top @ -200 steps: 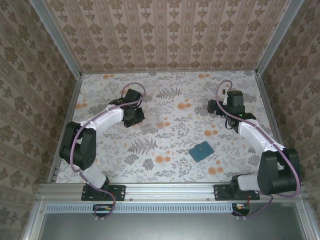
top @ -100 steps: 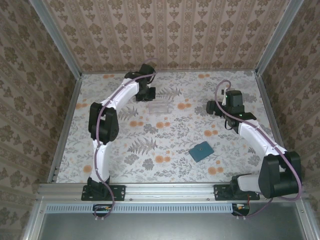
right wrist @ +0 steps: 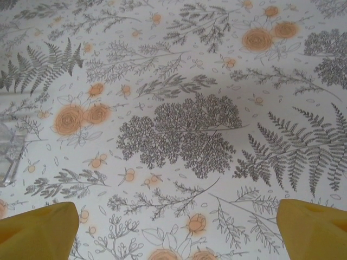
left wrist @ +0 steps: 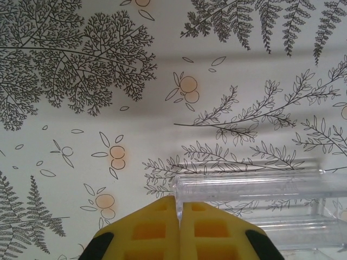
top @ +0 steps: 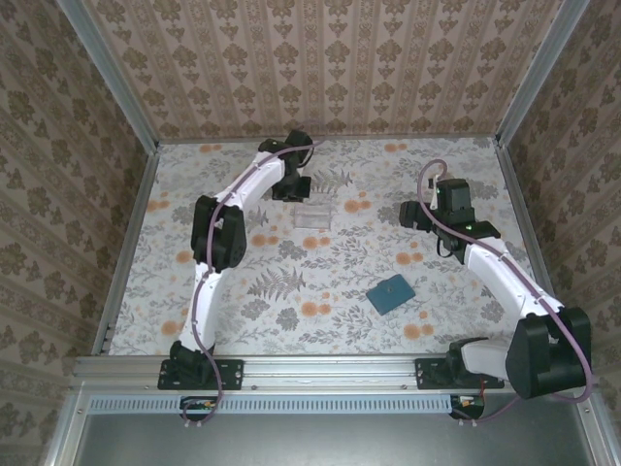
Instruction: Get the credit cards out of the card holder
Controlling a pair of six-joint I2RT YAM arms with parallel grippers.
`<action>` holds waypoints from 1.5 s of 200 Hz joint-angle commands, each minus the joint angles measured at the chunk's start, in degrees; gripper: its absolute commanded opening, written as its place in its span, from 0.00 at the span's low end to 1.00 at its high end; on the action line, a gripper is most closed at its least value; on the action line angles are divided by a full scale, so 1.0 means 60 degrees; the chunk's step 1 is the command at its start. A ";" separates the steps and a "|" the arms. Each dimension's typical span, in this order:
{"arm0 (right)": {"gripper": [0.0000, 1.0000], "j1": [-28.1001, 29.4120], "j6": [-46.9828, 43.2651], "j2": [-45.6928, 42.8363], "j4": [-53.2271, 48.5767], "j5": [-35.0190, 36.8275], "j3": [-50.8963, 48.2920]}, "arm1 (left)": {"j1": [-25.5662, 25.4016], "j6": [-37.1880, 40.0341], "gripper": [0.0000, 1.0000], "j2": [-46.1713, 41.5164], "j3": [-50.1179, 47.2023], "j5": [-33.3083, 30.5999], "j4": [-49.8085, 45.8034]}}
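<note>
My left end effector [left wrist: 179, 206] is pressed shut at a clear box [left wrist: 255, 187]'s rim. My right end effector [right wrist: 176, 211] spreads wide, holding nothing. The card holder [top: 391, 292] lies on the desk [top: 291, 320].

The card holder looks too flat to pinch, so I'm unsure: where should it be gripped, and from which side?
Likely best: take the card holder by its two longer edges, coming straight down from above. It lies flat and thin on the table, turned diagonally, with free space around it, so the wrist should turn to match. The open right fingers look nearer.
</note>
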 commanded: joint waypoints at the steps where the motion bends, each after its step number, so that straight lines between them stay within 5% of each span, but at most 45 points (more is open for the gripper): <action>1: 0.95 0.0118 0.0257 -0.0211 -0.0673 -0.0084 0.0296 | -0.0154 -0.0011 0.07 0.0009 0.0079 -0.0068 -0.0204; 70: 0.96 0.0321 0.1538 -0.0196 -0.2158 -0.0913 0.0862 | -0.0200 -0.0125 0.21 -0.0689 -0.0226 0.0049 -0.0062; 160: 0.98 0.1663 0.7909 0.0999 -0.5109 -0.1763 0.0962 | -0.0045 -0.0316 0.29 -0.3277 -0.2926 -0.0053 0.1454; 214: 1.00 0.2376 1.1038 0.1123 -0.5206 -0.2493 -0.0331 | 0.0278 -0.0375 0.32 -0.5038 -0.5245 0.0093 0.2665; 300: 0.95 0.2684 1.1611 0.2521 -0.4097 -0.3076 -0.0792 | 0.0547 -0.0494 0.33 -0.6005 -0.6936 0.0490 0.3499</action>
